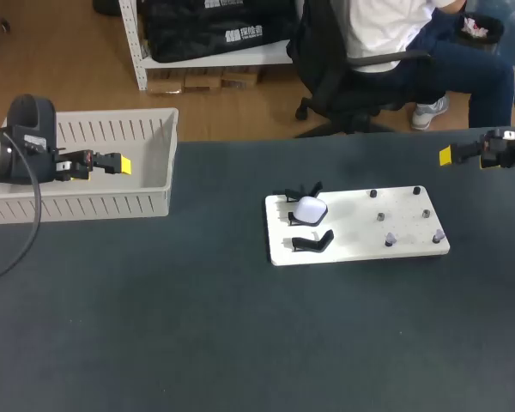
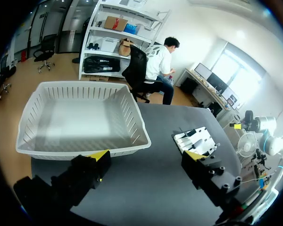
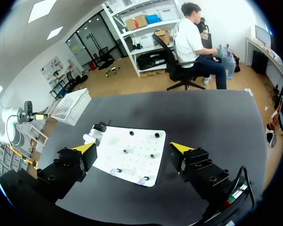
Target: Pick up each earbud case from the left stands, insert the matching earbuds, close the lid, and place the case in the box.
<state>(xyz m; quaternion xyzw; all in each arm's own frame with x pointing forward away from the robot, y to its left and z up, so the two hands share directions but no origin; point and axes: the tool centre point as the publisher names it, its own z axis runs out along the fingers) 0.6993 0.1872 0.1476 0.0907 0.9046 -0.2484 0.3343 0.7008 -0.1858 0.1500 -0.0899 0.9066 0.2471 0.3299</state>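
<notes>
A white earbud case (image 1: 309, 209) sits shut on the middle of three black stands at the left end of the white board (image 1: 352, 225); the stands either side of it hold nothing. Small pegs (image 1: 390, 239) with tiny pieces dot the board's right half. My left gripper (image 1: 116, 163) hangs open over the white basket (image 1: 77, 206), empty. My right gripper (image 1: 446, 155) is open and empty near the table's far right edge. In the right wrist view the case (image 3: 92, 137) and board (image 3: 137, 141) lie ahead of the open gripper (image 3: 132, 148). The left wrist gripper (image 2: 146, 157) looks over the basket (image 2: 137, 117) and the distant board (image 2: 195, 140).
The basket stands at the table's far left corner and holds nothing. Dark tabletop (image 1: 197, 326) spreads between basket and board and along the whole front. The basket (image 3: 73, 106) also shows far off in the right wrist view.
</notes>
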